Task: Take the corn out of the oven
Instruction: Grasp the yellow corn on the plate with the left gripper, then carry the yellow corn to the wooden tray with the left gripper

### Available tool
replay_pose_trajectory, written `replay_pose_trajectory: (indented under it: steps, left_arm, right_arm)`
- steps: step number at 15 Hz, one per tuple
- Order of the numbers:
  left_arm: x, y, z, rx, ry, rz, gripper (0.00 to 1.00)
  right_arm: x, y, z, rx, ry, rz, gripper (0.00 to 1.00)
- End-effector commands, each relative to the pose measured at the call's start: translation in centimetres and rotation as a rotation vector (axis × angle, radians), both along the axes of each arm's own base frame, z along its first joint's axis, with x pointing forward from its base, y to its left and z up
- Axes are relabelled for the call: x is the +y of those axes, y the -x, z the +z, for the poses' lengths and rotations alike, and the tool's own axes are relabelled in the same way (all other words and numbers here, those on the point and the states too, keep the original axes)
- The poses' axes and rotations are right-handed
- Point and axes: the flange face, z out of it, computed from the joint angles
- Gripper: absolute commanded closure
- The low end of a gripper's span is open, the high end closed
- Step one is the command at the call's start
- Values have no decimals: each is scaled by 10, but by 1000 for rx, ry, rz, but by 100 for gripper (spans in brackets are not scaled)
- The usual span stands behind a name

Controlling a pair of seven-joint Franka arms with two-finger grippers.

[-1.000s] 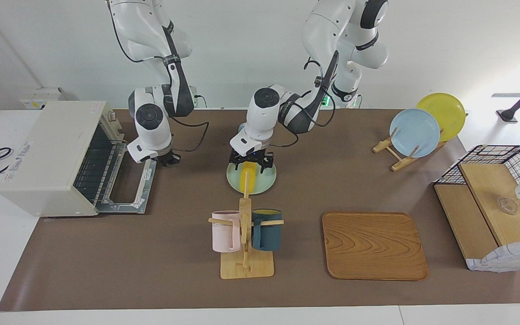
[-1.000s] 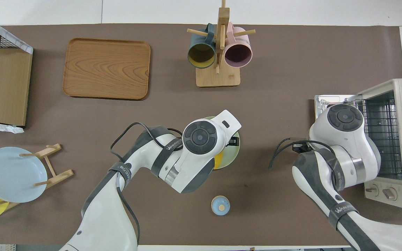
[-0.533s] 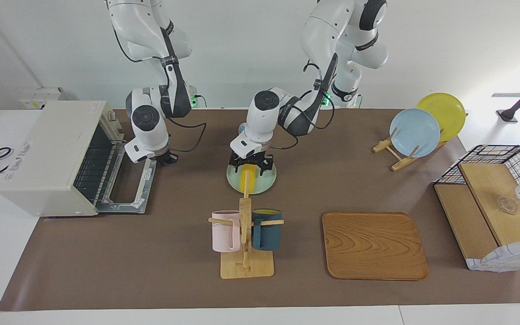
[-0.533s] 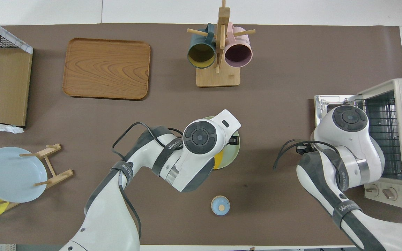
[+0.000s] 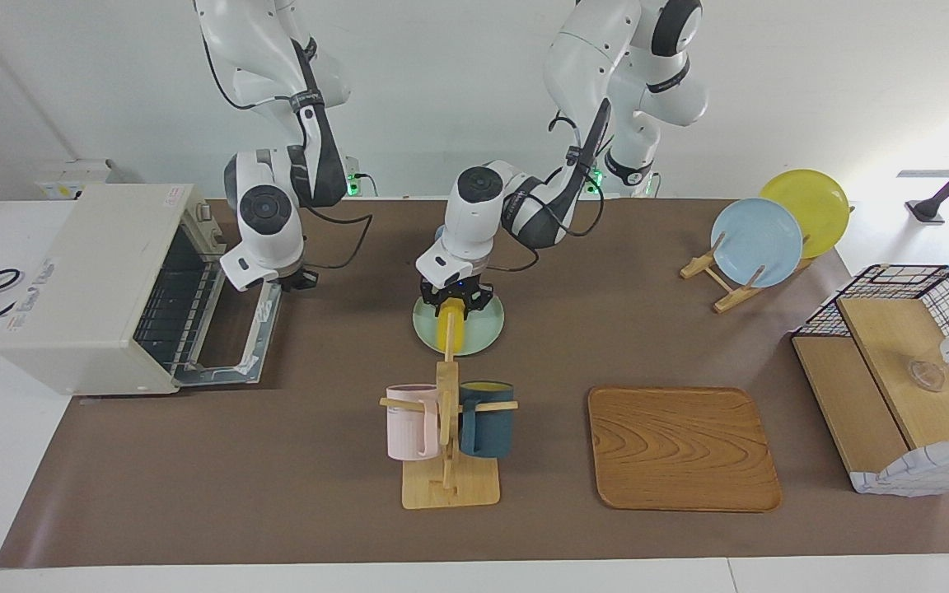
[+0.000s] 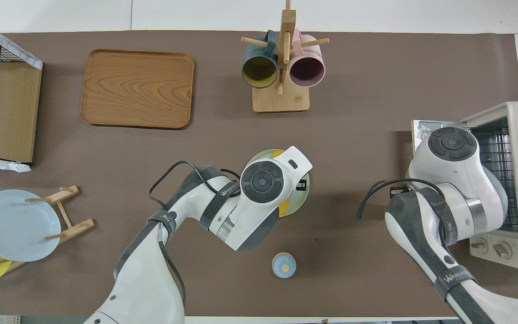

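Observation:
The yellow corn (image 5: 450, 331) lies on a pale green plate (image 5: 484, 331) at mid-table, out of the oven. My left gripper (image 5: 454, 301) has closed on the corn's end nearer the robots, its fingers gripping it. In the overhead view the left hand covers most of the corn (image 6: 284, 208) and the plate (image 6: 302, 198). The off-white oven (image 5: 79, 280) stands at the right arm's end with its door (image 5: 264, 333) dropped open and its rack bare. My right gripper (image 5: 297, 282) is at the door's outer edge.
A wooden mug rack (image 5: 448, 486) with a pink and a dark blue mug stands just farther from the robots than the plate. There is also a wooden tray (image 5: 680, 449), a plate stand (image 5: 759, 243), a wire basket (image 5: 895, 387) and a small blue knob (image 6: 283, 264).
My right gripper has moved toward the oven and risen a little, and the door's outer edge has drawn in slightly. My left hand has closed on the corn; the corn stayed on the plate.

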Motion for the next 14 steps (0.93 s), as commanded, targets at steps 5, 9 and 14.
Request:
replay_pose_trajectory:
  steps: [5,9,14]
  left_arm:
    - [89,-49,117,11,-8,121,100]
    - [190,-124,141,-12,-13,163,100]
    - [329,-211,116,-52,-39,142,100]
  right_arm:
    - [-79,-3,90,18,26,136,100]
    - [-110,-1,92,42,-13,189,100]
    - [-117,0,121,19,-41,246,100]
